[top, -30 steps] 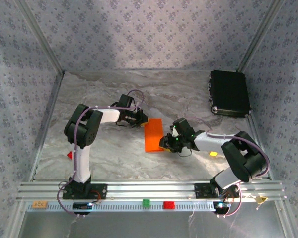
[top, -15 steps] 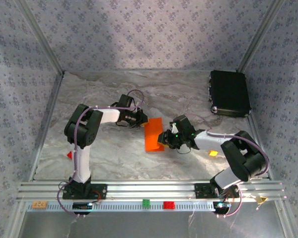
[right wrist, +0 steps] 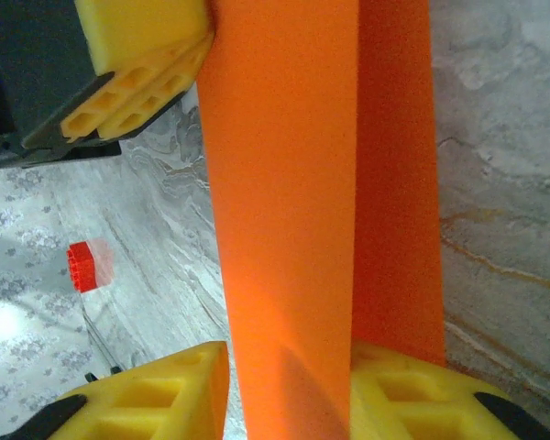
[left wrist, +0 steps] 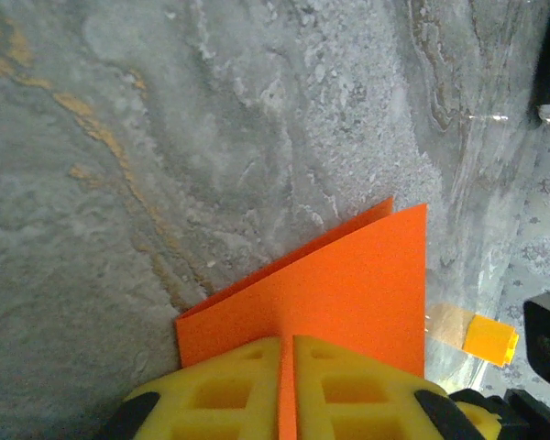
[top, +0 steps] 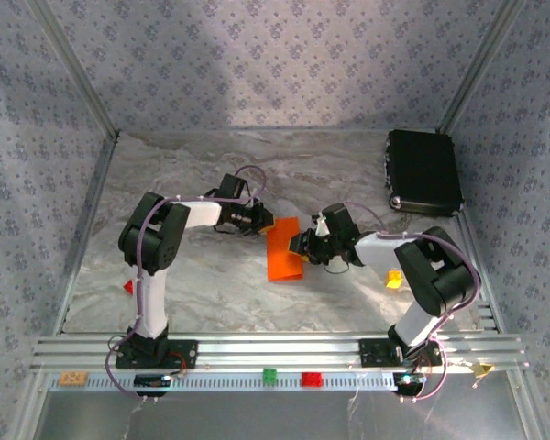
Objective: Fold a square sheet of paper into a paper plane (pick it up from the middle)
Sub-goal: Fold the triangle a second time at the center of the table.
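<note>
- Thin bright orange paper sheet (top: 284, 252), folded double into a narrow strip, sits mid-way across the grey marbled worktop (top: 192, 275), between the tips of the two arms.
- Left arm's yellow fingers (left wrist: 211, 399) are clamped together on the sheet's far-left corner. Only a sliver of orange edge shows between the pads. Two slightly offset layers spread out ahead of them.
- Right arm's yellow fingers (right wrist: 147, 399) sit at the sheet's right edge, part-way apart, with an orange flap filling the gap between them. The second layer runs in at the right-hand pad. Can't tell whether they actually pinch the paper.
- Small yellow-orange block (top: 394, 279) is on the worktop just on the near side of the right arm's forearm, apart from the sheet.
- Small red block (top: 128, 287) is beside the left arm, well apart from the sheet.
- Black rectangular box (top: 424, 171) is in the far right corner, well apart from everything else.
</note>
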Tool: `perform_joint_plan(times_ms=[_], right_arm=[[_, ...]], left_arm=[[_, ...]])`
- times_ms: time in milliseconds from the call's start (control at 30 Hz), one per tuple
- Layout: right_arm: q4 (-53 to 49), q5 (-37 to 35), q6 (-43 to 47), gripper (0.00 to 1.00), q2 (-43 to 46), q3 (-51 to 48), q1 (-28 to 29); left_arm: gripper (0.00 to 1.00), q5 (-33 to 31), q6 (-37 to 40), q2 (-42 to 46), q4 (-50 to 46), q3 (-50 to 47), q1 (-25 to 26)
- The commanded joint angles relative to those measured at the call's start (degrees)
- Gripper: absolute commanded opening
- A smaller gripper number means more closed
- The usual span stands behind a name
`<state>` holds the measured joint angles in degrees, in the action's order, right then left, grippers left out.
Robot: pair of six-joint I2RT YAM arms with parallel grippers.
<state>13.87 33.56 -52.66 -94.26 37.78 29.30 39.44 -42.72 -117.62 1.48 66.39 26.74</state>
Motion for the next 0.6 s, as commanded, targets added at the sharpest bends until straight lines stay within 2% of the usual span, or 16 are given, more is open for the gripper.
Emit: perform_joint_plan(times_ms=[0, 200, 367, 567], right_arm=[[1.3, 2.0, 1.2, 0.29, -1.4, 1.0, -0.6], [2.8, 1.4, 0.6, 0.13, -2.8, 0.1, -1.0], [4.5, -0.1, -1.1, 0.05, -2.8, -1.0, -1.3], [7.1, -2.0, -3.9, 0.02, -2.2, -2.3, -1.5]], left_arm=[[0.16, -1.6, 0.4, 0.3, -4.3, -2.2, 0.9], [0.27, -0.5, -0.4, 3.6, -3.2, -1.4, 1.1], [0.48, -2.7, 1.5, 9.5, -4.7, -0.7, 1.7], [0.72, -7.1, 4.7, 16.2, -7.1, -1.3, 2.4]])
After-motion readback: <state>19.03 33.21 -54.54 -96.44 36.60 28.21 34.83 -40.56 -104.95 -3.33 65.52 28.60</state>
